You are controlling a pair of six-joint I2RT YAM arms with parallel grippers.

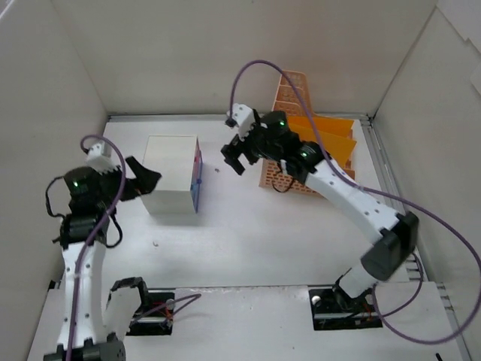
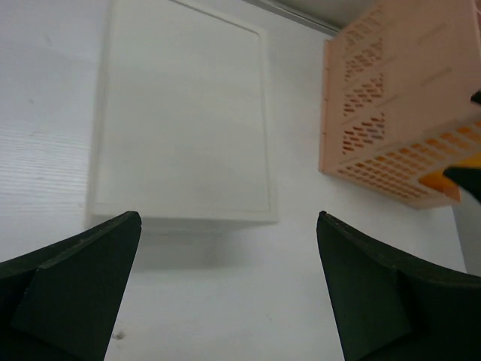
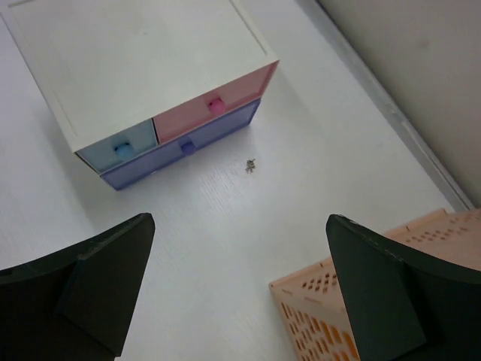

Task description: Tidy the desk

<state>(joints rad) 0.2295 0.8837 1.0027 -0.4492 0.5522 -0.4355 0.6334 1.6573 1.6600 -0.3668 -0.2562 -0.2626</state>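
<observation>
Dark matte fingers (image 2: 75, 293) of my left gripper (image 2: 228, 218) fill the near edge of its view, spread wide, holding nothing; right gripper (image 3: 240, 219) likewise agape and empty. Desk (image 1: 248, 241): flat matte white, faintly grained, extending under and all round the drawer unit (image 1: 173, 174). Unit: white box, smooth panelled top; pink, pale blue and lilac fronts with round knobs; my left gripper sits on the side opposite those fronts. Small dark scrap (image 3: 250, 165) (too tiny to identify, no long axis discernible) lies on the desk just before the fronts. Peach perforated crate (image 1: 289, 162), rigid plastic, stands beyond the scrap from the unit. Judgement: my right gripper, hovering on the unit's front side, is nearer the scrap and better placed.
</observation>
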